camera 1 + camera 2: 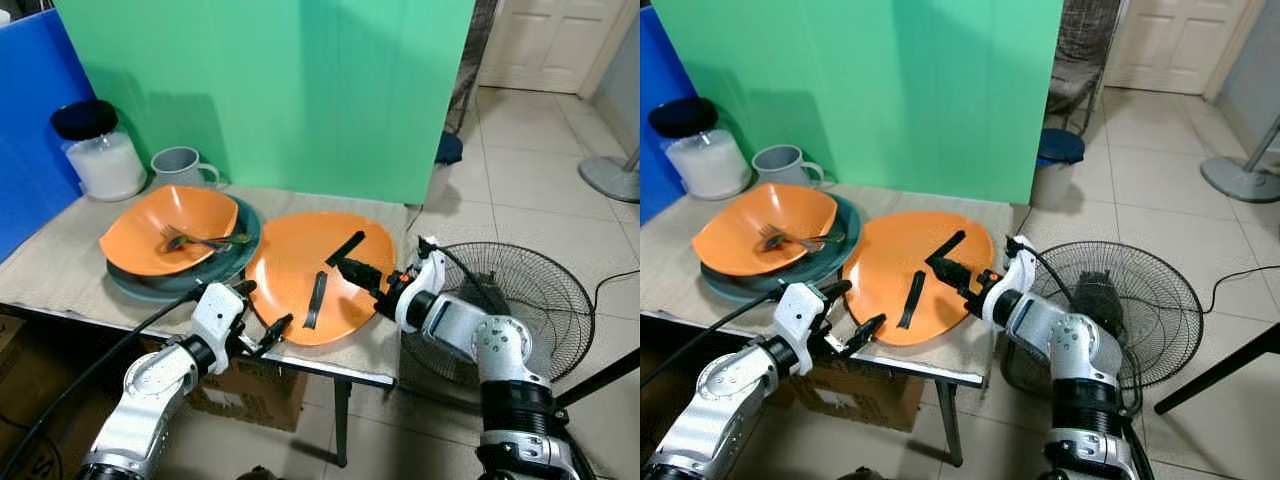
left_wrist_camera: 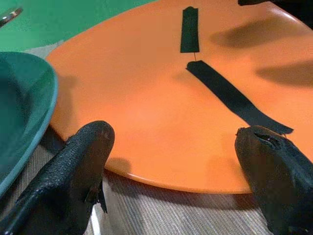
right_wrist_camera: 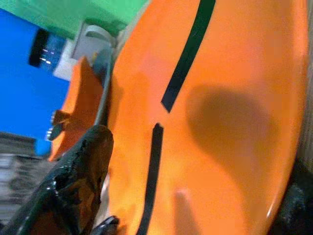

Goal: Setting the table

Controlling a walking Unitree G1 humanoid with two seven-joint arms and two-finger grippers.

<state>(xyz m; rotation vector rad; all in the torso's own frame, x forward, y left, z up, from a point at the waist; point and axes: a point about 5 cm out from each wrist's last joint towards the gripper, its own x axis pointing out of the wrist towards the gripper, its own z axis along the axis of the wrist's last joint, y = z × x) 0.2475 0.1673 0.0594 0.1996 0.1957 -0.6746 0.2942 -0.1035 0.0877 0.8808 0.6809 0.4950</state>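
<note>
Plates are sitting on the table (image 1: pixel 60 270), and both arms are reaching in on the big orange plate (image 1: pixel 300 255) lying flat at the near edge, two strips of black tape (image 1: pixel 316 298) crossing its face. The left gripper (image 1: pixel 262 322) is hovering just beside the plate's near rim, fingers spread wide; in the left wrist view both black fingertips (image 2: pixel 83 152) are straddling the rim with nothing between them but air. The right gripper (image 1: pixel 350 268) is coming in from the right edge, low over the plate's surface. One finger is showing clearly in its wrist view, the other is barely peeking in at the corner, so it is looking released, gripping nothing.

Further back on the left, a second orange plate (image 1: pixel 165 225) is resting tilted on a dark green plate (image 1: pixel 235 262), with a fork (image 1: pixel 195 238) lying in it. A grey mug (image 1: pixel 180 165) and a black-lidded jar (image 1: pixel 100 150) are standing behind them against the green screen (image 1: pixel 280 90).

Judging progress: setting is looking barely begun. One plate is out on its own, but the rest is sitting stacked, the fork is not laid beside anything, and the mug is parked well apart from any place. Next job, probably, is positioning this front plate.
</note>
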